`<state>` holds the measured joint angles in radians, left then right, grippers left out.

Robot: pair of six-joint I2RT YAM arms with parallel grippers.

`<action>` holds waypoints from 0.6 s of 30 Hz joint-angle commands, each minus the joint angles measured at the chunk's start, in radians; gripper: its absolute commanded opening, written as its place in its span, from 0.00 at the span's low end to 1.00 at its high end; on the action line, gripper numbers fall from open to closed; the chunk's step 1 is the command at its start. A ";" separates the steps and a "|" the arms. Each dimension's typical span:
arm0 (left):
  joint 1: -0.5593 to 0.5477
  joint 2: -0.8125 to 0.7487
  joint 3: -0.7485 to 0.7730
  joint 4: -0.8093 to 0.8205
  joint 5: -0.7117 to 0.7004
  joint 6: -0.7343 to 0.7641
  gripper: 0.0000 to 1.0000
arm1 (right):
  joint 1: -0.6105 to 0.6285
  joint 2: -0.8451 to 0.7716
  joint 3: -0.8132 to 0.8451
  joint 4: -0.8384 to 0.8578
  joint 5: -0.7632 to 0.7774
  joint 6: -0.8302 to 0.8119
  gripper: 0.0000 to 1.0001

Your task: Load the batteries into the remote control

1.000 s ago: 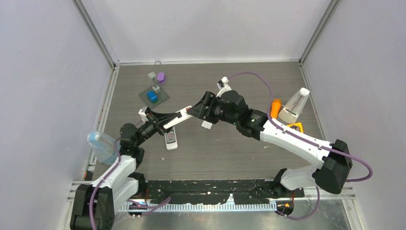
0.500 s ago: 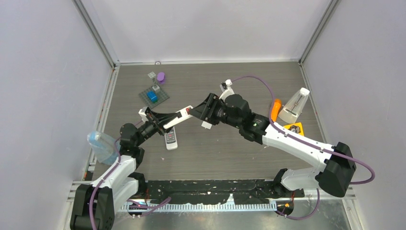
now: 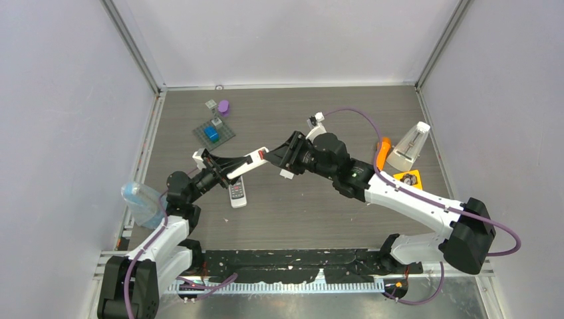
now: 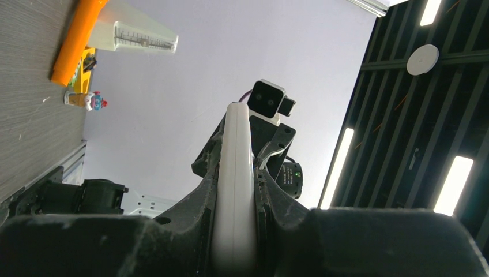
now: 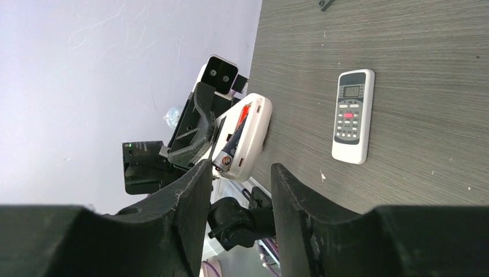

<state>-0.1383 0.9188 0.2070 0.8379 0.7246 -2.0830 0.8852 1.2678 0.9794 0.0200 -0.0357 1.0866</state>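
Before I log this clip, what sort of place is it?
Probably a lab test cell: plain panels on aluminium rails enclose a wood-grain table, unrelated props like a metronome sit on it, and strip lights line a black ceiling.

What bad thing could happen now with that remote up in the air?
The battery lies in the uncovered compartment of the held remote, so it might tip out. The open right gripper is close, and the remote juts out past the left gripper, so a push might twist it loose.
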 commanded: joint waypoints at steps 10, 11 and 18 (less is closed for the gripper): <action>-0.003 -0.015 0.041 0.078 0.013 0.045 0.00 | -0.036 0.015 -0.046 0.089 -0.010 0.120 0.43; -0.003 -0.014 0.048 0.078 0.018 0.050 0.00 | -0.040 0.017 -0.047 0.095 -0.015 0.126 0.43; -0.003 -0.006 0.073 0.107 0.030 0.062 0.00 | -0.046 0.043 -0.044 0.099 -0.044 0.148 0.38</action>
<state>-0.1379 0.9203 0.2115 0.8341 0.7189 -2.0304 0.8490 1.2896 0.9386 0.1101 -0.0864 1.2133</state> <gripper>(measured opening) 0.230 0.399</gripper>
